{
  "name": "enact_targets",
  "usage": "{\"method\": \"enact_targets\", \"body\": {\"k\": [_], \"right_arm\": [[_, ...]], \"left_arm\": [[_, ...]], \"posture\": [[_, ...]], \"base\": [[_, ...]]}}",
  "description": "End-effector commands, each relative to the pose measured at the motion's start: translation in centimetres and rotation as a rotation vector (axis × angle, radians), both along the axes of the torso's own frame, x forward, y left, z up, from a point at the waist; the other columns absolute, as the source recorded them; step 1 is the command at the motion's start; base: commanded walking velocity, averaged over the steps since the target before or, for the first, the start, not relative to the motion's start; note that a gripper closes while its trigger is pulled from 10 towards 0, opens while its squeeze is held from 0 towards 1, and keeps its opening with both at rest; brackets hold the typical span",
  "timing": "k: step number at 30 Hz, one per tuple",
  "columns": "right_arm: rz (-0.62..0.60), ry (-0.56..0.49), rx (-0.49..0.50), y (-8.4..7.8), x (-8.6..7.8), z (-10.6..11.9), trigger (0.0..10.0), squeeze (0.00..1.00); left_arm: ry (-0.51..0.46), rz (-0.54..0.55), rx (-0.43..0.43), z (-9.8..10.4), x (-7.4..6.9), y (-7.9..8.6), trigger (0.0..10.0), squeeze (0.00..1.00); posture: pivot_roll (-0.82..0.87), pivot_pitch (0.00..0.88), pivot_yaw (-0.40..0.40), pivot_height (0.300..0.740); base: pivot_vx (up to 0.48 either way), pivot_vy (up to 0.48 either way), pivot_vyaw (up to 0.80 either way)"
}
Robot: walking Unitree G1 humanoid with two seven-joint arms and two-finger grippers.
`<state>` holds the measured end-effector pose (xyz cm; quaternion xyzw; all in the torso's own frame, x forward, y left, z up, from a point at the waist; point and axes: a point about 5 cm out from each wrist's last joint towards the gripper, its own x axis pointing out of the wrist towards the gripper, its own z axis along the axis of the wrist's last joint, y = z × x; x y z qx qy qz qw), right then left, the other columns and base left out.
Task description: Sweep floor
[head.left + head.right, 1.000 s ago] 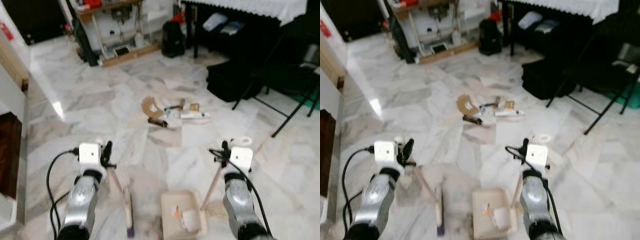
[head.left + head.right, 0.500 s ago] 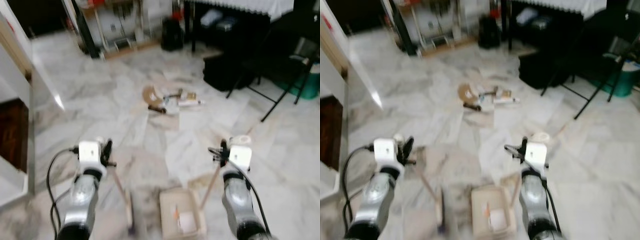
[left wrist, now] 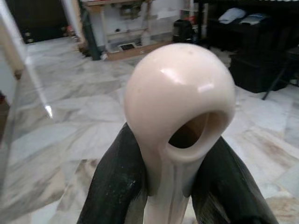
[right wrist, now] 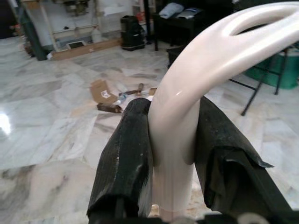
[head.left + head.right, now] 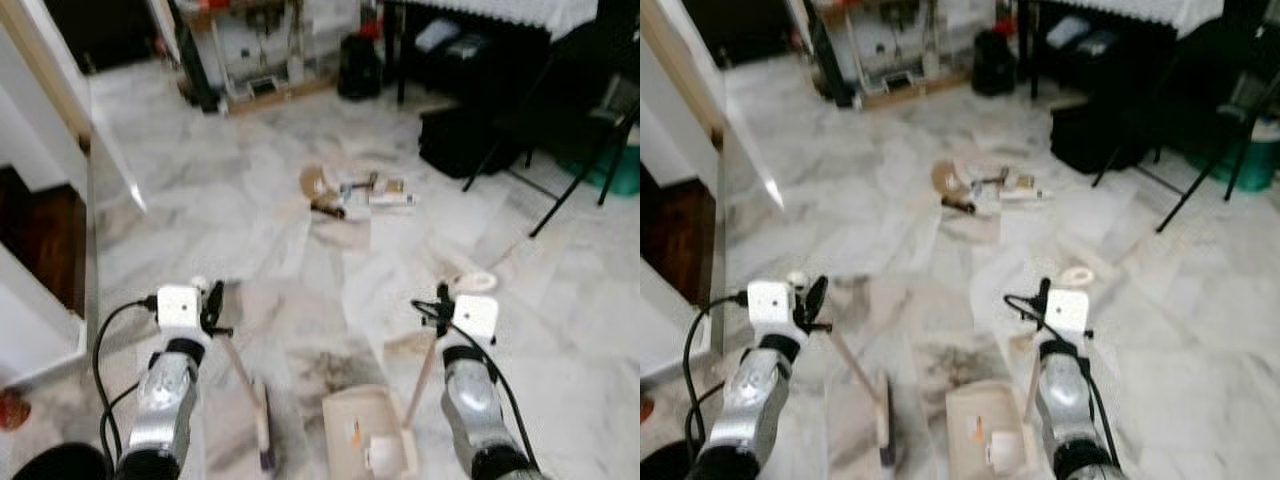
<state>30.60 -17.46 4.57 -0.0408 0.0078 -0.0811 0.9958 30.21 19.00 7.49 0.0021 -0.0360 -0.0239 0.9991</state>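
Marble floor [image 5: 250, 200] has slid past since a second ago; the litter pile [image 5: 352, 192] sits farther ahead. My left gripper [image 3: 161, 186] stays clamped on the broom handle [image 3: 177, 116], my right gripper [image 4: 173, 154] on the dustpan handle [image 4: 187, 93].

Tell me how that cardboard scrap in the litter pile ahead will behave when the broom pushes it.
The cardboard scrap looks thin and bent, so probably light. On the glossy marble floor it would likely slide easily, though its raised flap might catch or flip over the broom.

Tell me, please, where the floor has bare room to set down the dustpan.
Bare marble lies between the dustpan and the litter pile, and left of the pile toward the white wall. It is crowded near the folding chair and black bags, and along the shelf.
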Motion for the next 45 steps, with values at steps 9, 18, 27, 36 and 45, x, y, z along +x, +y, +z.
{"method": "enact_targets", "body": {"k": [9, 18, 27, 36, 45], "right_arm": [[0.023, -0.046, 0.006, 0.53, 0.75, 1.08, 10.0, 0.0], [0.035, -0.049, 0.001, 0.61, 1.07, 1.38, 10.0, 0.0], [0.046, -0.049, -0.003, 0.54, 1.24, 1.52, 10.0, 0.0], [0.058, -0.049, -0.005, 0.57, 1.46, 1.71, 10.0, 0.0], [0.069, -0.048, -0.005, 0.59, 1.56, 1.78, 10.0, 0.0]], "left_arm": [[-0.033, 0.008, 0.018, 0.9, 0.3, 0.35, 10.0, 0.0], [-0.033, 0.011, 0.01, 0.88, 0.39, 0.17, 10.0, 0.0], [-0.036, 0.015, 0.001, 0.84, 0.41, -0.09, 10.0, 0.0], [-0.033, 0.017, -0.007, 0.72, 0.41, -0.24, 10.0, 0.0], [-0.028, 0.015, -0.013, 0.55, 0.33, -0.36, 10.0, 0.0]], "posture": [[-0.04, 0.0, 0.103, 0.74], [-0.04, 0.0, 0.091, 0.74], [-0.04, 0.0, 0.075, 0.74], [-0.04, 0.0, 0.064, 0.74], [-0.04, 0.0, 0.055, 0.74]], "base": [[0.0, 0.0, 0.8], [0.0, 0.0, 0.8], [0.0, 0.0, 0.8], [0.0, 0.0, 0.8], [0.0, 0.0, 0.8]]}}
